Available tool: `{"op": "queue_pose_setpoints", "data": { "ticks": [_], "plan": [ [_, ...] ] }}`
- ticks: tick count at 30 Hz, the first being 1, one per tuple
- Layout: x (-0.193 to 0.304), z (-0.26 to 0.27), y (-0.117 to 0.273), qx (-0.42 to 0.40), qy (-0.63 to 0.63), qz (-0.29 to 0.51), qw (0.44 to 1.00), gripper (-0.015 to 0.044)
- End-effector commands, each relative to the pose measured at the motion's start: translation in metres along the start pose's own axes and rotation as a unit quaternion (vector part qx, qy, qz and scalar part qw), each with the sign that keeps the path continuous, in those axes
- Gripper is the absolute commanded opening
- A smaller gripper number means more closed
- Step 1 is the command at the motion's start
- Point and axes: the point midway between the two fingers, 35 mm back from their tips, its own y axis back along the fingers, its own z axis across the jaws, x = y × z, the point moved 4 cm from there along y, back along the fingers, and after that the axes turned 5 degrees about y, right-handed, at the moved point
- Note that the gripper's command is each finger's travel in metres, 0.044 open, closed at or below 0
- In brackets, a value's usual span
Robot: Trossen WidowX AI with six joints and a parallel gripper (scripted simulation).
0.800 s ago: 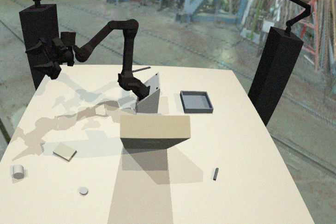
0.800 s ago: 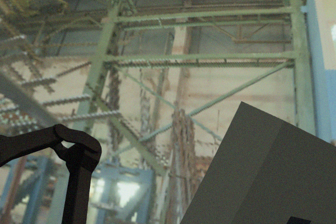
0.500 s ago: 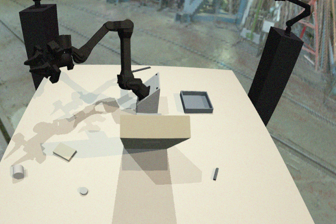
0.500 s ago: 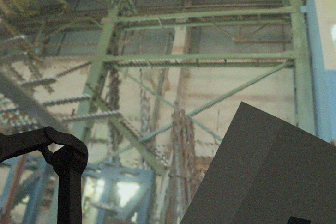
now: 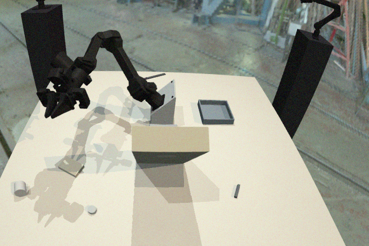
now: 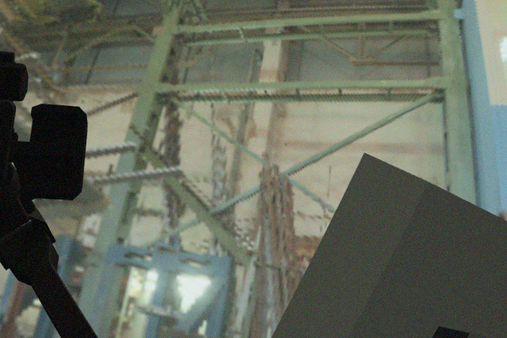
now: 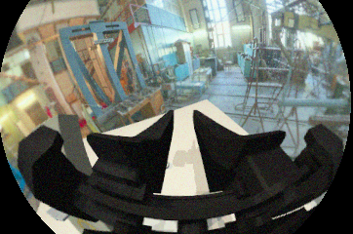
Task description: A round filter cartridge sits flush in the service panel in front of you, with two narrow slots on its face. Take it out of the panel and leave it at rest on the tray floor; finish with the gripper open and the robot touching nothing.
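Note:
The large tan-topped service panel [image 5: 164,117] stands near the middle of the table in the top view, with its face turned away from the camera. The panel itself hides that face, and I cannot see the cartridge or its slots. The grey square tray [image 5: 218,121] is to the right of the panel, with nothing visible in it. My gripper [image 5: 49,115] [image 7: 183,113] is raised over the left of the table, far from panel and tray. Its fingers stand partly apart, with a narrow gap and nothing between them.
The grey wedge-shaped mount of my arm stands behind the panel. A tan slab [image 5: 71,165], a white cylinder [image 5: 20,188] and a small grey disc [image 5: 91,209] lie at the left. A dark bar [image 5: 237,190] lies front right. Two black pedestals [image 5: 44,43] [image 5: 303,70] carry other arms.

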Motion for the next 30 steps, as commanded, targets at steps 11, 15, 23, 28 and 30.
{"op": "queue_pose_setpoints", "data": {
  "ticks": [11, 15, 23, 28, 30],
  "plan": [
    [-0.006, 0.192, 0.022, -0.185, 0.078, 0.188, 0.961, 0.0106],
    [0.003, 0.243, 0.052, -0.203, 0.180, 0.224, 0.936, 0.0106],
    [0.017, 0.302, 0.112, -0.183, 0.379, 0.214, 0.882, 0.0106],
    [0.017, 0.302, 0.112, -0.183, 0.379, 0.214, 0.882, 0.0106],
    [0.018, 0.303, 0.112, -0.183, 0.379, 0.214, 0.882, 0.0106]
  ]
}}
